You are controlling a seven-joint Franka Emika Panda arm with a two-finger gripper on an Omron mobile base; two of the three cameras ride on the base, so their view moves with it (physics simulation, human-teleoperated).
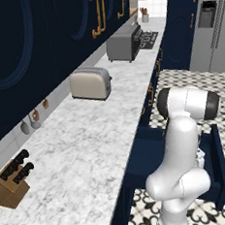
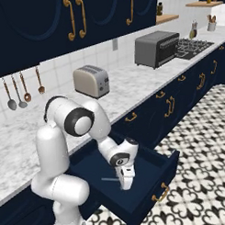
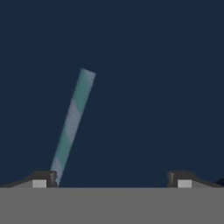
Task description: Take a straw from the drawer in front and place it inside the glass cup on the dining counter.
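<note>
Right base view: the drawer (image 2: 135, 196) is seen pulled out from the navy cabinet run, its brass handle facing the patterned black-and-white floor tiles (image 2: 203, 152). The gripper (image 2: 125, 183) is lowered into the drawer with its jaws spread wide and nothing held between them. The straw (image 2: 110, 179) is seen lying flat on the dark drawer bottom, just beside the gripper; in the hand view it runs up from beside one fingertip (image 3: 43, 178), close to that tip, though contact cannot be judged. A white-grey marble wall counter (image 2: 14, 145) is shown above the drawer, backed by white wall tiles. On it a cream toaster (image 2: 91, 81) and, farther along, a grey toaster oven (image 2: 155, 48) are placed, with a stove top (image 2: 190, 46) beyond. Ladles and spoons (image 2: 19, 92) are hung under the navy upper cabinets (image 2: 47, 29). In the left base view a wooden knife block (image 1: 13, 181) is set at the near end of the counter, and a steel fridge (image 1: 213, 27) is visible across the room.
</note>
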